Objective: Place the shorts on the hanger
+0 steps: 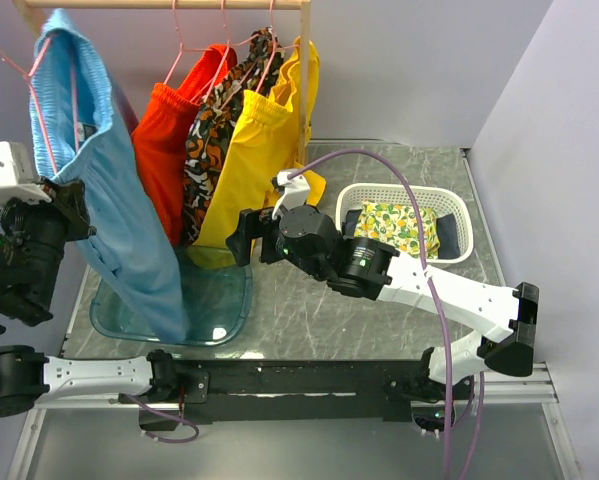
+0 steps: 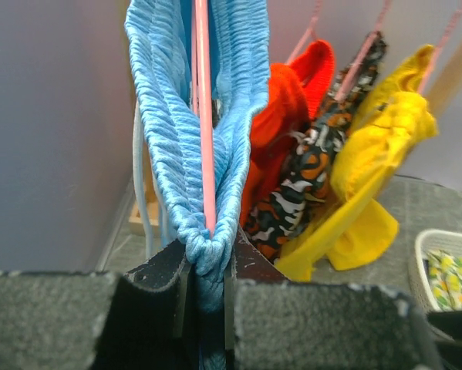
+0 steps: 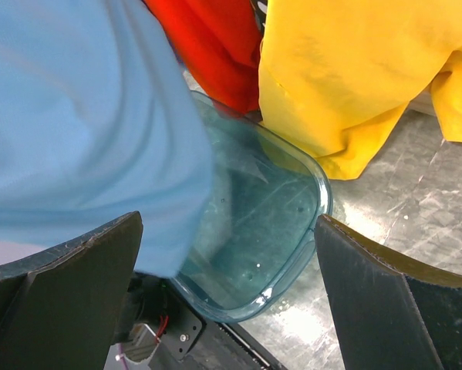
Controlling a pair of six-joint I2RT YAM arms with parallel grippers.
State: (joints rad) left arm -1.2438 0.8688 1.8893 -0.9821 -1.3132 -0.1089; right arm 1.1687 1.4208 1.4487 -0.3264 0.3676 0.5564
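Observation:
The light blue shorts (image 1: 129, 220) hang draped over the pink hanger (image 2: 203, 116), left of the clothes on the rack. The hanger's wire (image 1: 6, 57) sticks out past the cloth toward the left edge. My left gripper (image 2: 207, 266) is shut on the bunched waistband of the shorts (image 2: 169, 116), right where the pink wire ends between the jaws. In the top view the left gripper (image 1: 74, 212) sits at the shorts' left side. My right gripper (image 1: 241, 238) is open and holds nothing, beside the hanging leg. In its own view the right gripper (image 3: 229, 231) frames the shorts (image 3: 76, 116) on its left.
A clear teal bin (image 1: 224, 300) lies under the shorts. Orange-red shorts (image 1: 164, 130), a patterned garment (image 1: 214, 130) and yellow shorts (image 1: 254, 150) hang on the wooden rail (image 1: 169, 4). A white basket (image 1: 459, 215) with a yellow-green cloth (image 1: 394, 228) stands at the right.

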